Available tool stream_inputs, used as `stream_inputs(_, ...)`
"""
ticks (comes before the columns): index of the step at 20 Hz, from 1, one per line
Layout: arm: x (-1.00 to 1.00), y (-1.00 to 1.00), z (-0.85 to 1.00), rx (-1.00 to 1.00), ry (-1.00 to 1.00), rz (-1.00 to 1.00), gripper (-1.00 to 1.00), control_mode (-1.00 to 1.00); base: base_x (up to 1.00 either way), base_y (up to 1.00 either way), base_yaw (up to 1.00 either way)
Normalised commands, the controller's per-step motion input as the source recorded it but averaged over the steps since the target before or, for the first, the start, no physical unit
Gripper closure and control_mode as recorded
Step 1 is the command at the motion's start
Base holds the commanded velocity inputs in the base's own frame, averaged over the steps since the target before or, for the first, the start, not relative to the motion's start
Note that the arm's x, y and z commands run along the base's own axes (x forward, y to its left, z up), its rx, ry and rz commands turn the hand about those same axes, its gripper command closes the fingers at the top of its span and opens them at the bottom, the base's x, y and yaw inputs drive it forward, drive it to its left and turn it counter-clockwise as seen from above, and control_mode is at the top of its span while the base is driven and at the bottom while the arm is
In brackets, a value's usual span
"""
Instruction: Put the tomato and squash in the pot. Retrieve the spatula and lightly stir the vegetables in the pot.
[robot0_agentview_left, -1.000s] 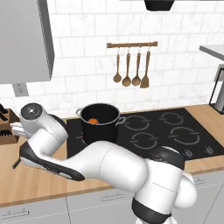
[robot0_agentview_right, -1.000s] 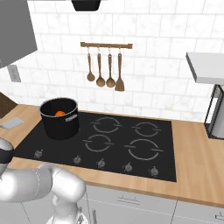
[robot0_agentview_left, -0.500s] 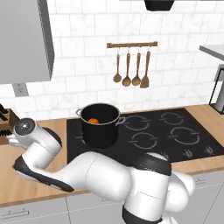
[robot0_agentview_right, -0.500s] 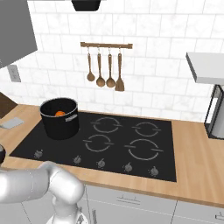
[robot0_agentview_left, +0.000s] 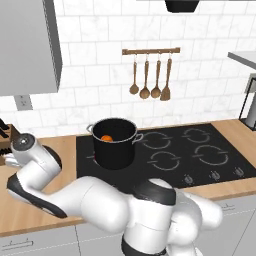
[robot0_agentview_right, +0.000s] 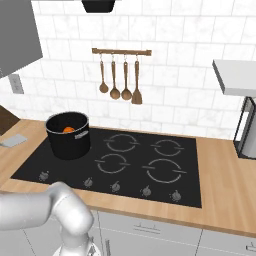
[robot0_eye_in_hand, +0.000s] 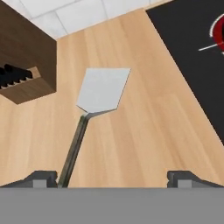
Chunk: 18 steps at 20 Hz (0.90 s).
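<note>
Left of the pot (robot0_agentview_left: 115, 142), the wide-open gripper (robot0_eye_in_hand: 112, 177) hangs over the spatula (robot0_eye_in_hand: 98, 103); retrieval seems underway, needing descent and centring on its handle.

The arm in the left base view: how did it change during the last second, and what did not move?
The arm swung further left and lower, away from the pot, toward the counter's left end. The hand view shows the open gripper above the spatula lying flat on the wooden counter; nothing is held. The pot, with something orange inside, and the hanging wooden utensils stayed in place.
</note>
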Motion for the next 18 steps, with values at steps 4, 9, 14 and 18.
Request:
stream_inputs(4,0.25,0.33,-0.12,0.00,0.07,0.00,-1.00,-1.00,0.00,0.00,0.00)
stream_inputs(9,0.23,0.28,-0.12,-0.03,0.08,0.00,-1.00,-1.00,0.00,0.00,0.00)
stream_inputs(14,0.16,0.33,-0.16,-0.05,0.04,0.00,-1.00,-1.00,0.00,0.00,0.00)
stream_inputs(18,0.13,0.45,-0.26,-0.11,0.01,0.00,-1.00,-1.00,0.00,0.00,0.00)
